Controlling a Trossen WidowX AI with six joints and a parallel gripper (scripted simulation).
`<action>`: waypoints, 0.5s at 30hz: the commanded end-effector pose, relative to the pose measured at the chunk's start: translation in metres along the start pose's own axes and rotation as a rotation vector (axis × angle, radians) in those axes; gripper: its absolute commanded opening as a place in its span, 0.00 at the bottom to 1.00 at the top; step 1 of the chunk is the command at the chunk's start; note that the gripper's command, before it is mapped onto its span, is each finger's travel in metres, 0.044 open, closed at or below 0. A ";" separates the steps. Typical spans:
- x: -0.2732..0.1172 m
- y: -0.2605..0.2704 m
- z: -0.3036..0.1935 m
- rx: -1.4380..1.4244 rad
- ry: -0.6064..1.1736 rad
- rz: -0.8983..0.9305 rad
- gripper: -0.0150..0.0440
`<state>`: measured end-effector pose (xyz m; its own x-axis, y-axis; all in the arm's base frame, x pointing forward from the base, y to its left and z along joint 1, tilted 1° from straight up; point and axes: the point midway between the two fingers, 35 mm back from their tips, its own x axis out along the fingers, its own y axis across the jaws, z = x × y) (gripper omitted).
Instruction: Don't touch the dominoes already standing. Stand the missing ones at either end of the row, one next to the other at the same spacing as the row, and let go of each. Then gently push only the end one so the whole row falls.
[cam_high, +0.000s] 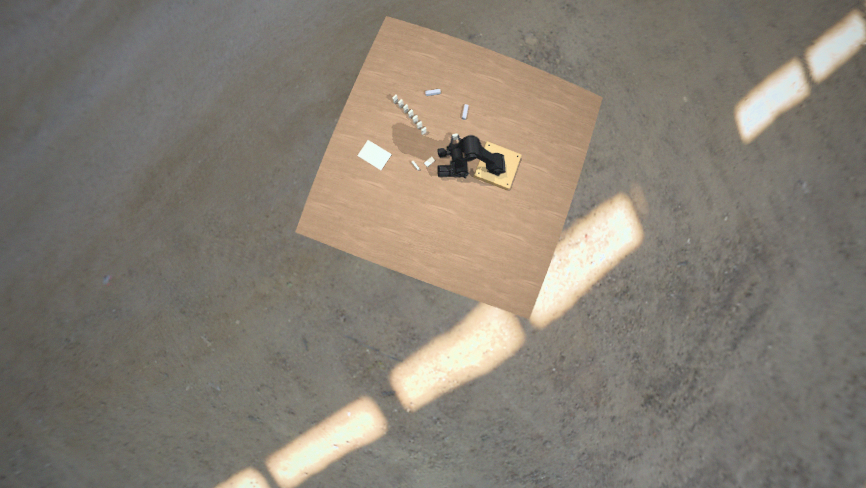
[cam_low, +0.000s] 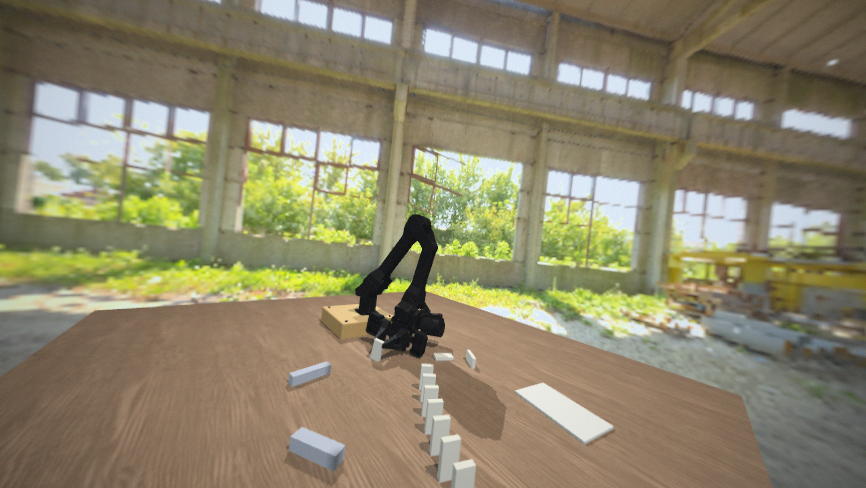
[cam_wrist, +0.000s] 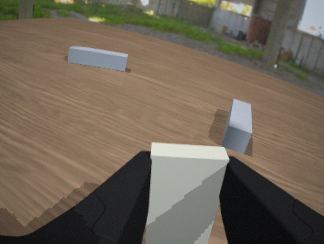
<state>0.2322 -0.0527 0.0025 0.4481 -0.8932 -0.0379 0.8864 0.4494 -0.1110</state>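
Note:
A row of several white dominoes (cam_high: 410, 112) (cam_low: 440, 433) stands upright. My gripper (cam_wrist: 185, 165) is shut on a white domino (cam_high: 455, 136) (cam_low: 376, 349) (cam_wrist: 185, 187), gripping its two narrow sides. The held domino is roughly upright, a short way off the row's end nearest the arm base. Whether its bottom touches the table cannot be told. One loose domino (cam_high: 429, 161) (cam_low: 442, 357) lies flat, and another domino (cam_high: 415, 164) (cam_low: 470, 358) beside it rests on a long edge. The row is not in the wrist view.
Two blue-grey blocks lie on the table (cam_high: 460, 242) (cam_low: 181, 394): the nearer block (cam_high: 464, 111) (cam_low: 309, 374) (cam_wrist: 239, 125) and the farther block (cam_high: 432, 92) (cam_low: 316, 449) (cam_wrist: 97, 59). A white flat plate (cam_high: 373, 154) (cam_low: 563, 413) lies across the row from them. The arm stands on a yellow base (cam_high: 512, 172) (cam_low: 343, 327).

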 end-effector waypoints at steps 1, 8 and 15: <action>0.005 -0.001 -0.002 -0.010 0.007 0.002 0.44; 0.005 -0.002 -0.002 -0.009 0.007 0.002 0.44; 0.005 -0.003 -0.003 -0.027 0.005 0.001 0.44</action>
<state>0.2304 -0.0537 0.0019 0.4474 -0.8936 -0.0356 0.8860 0.4483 -0.1187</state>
